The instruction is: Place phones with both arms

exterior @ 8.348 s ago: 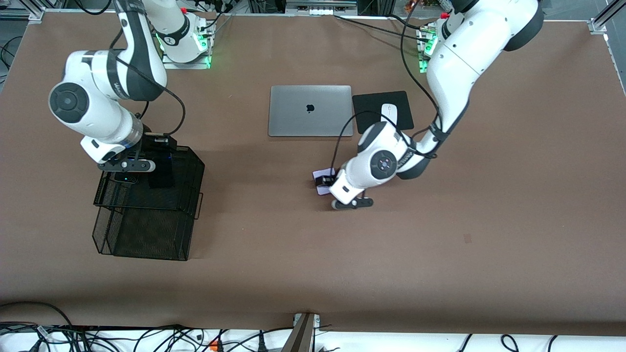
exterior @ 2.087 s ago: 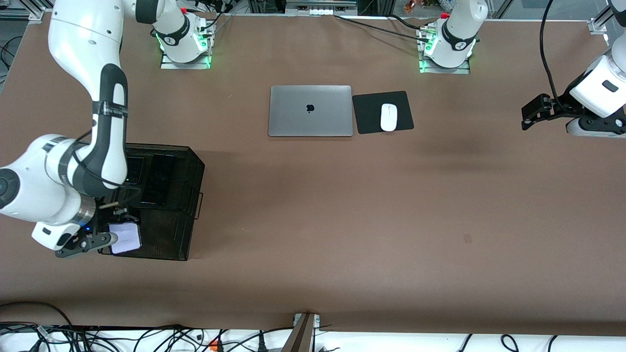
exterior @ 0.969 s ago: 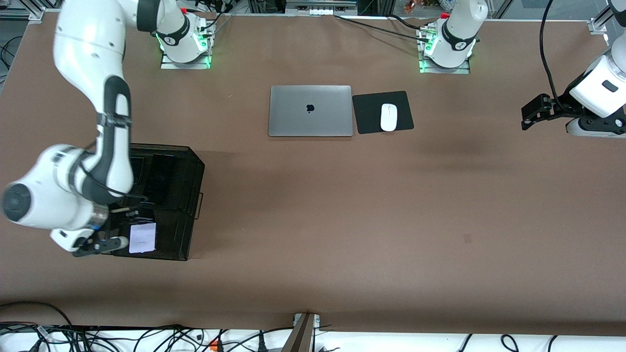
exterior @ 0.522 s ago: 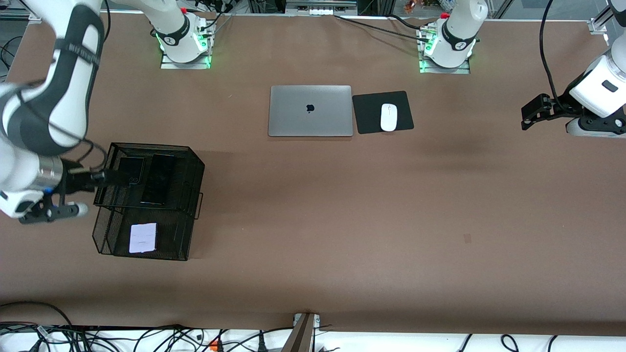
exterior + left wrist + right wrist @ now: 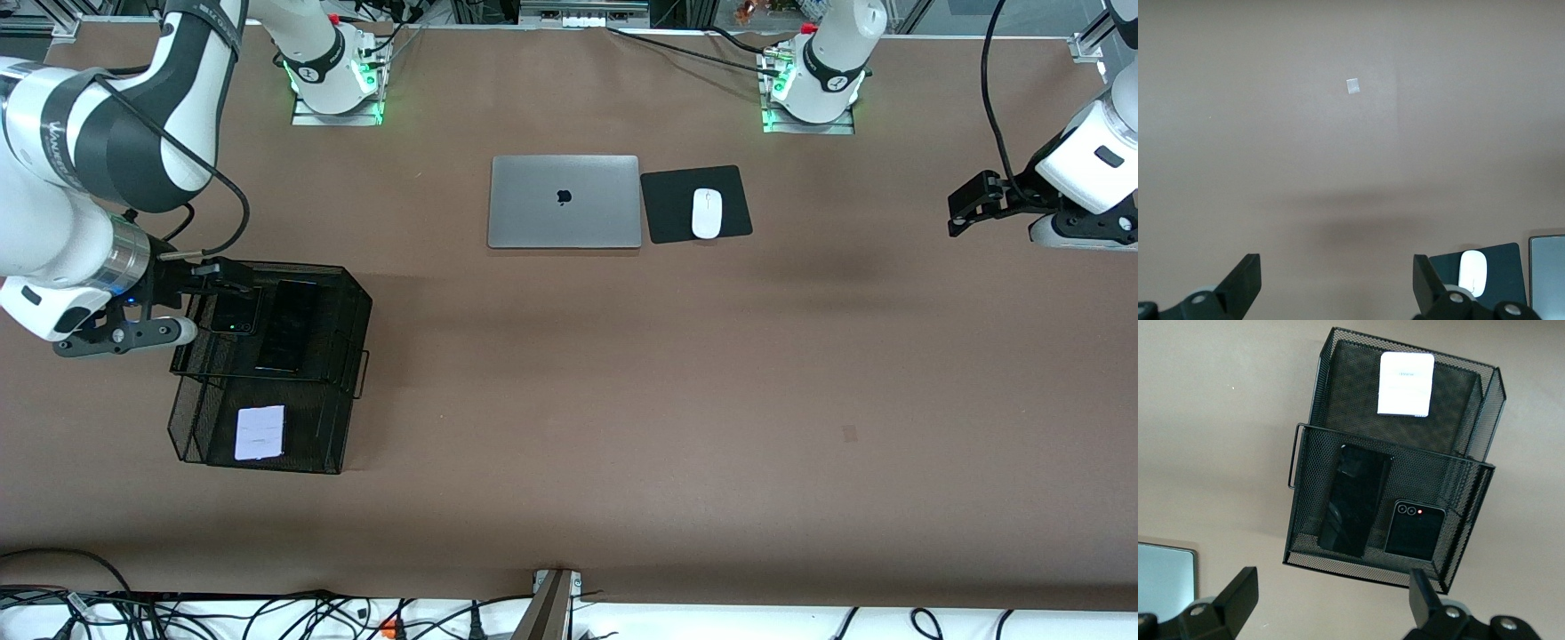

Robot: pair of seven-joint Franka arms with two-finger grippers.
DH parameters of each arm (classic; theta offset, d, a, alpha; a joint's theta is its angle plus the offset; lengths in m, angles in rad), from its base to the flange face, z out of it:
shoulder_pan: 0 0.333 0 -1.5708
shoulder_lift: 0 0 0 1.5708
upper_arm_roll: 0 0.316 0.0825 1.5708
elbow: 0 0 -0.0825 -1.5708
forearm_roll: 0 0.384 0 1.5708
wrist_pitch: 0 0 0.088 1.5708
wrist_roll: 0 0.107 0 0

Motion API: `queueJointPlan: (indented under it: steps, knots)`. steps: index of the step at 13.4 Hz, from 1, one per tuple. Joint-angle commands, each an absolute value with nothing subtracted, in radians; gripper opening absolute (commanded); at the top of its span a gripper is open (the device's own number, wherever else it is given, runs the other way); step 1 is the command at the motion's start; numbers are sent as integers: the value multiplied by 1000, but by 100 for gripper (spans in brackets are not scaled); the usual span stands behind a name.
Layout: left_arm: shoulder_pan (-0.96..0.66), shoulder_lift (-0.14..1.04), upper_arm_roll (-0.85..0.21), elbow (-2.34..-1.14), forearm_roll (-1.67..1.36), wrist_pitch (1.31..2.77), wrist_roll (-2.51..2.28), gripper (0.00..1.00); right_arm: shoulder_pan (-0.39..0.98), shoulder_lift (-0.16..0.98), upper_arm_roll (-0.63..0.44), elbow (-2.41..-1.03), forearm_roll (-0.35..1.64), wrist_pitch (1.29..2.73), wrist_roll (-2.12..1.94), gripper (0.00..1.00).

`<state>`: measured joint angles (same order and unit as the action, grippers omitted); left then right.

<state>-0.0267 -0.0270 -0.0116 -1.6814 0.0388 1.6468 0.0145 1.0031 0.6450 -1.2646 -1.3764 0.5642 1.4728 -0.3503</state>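
A black mesh two-tier tray (image 5: 360,320) holds all three phones. The pale lavender phone (image 5: 260,433) lies in the lower tier, nearer the front camera. The long slim black phone (image 5: 288,325) and the small squarish black phone (image 5: 233,313) lie side by side in the upper tier. All three show in the right wrist view: lavender (image 5: 1406,383), slim (image 5: 1355,499), squarish (image 5: 1415,529). My right gripper (image 5: 233,277) hangs open and empty over the upper tier's edge. My left gripper (image 5: 965,209) is open and empty, waiting over bare table at the left arm's end.
A closed silver laptop (image 5: 564,201) lies mid-table near the bases. Beside it a white mouse (image 5: 707,213) sits on a black pad (image 5: 695,204). The left wrist view shows the mouse (image 5: 1473,270) and a small pale mark (image 5: 1352,86) on the table.
My right gripper let go of the lavender phone in the lower tier, then rose and drew back over the upper tier. The left arm has stayed still since 2 s ago.
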Motion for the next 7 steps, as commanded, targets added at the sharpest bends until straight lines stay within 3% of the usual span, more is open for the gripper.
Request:
queueJointPlan:
  steps: [1,3,7]
  knots:
    - [-29,-23,-8,-1666,49,1632,31,100,976,562,-1134,-1388,470,1505,-244,100]
    - [-29,-20,-8,-1654,49,1632,29,100,881,452,-938,-1396,327,1532,-154,100]
    - [-29,-20,-9,-1652,51,1631,28,100,555,255,-506,-1410,96,1485,-51,100]
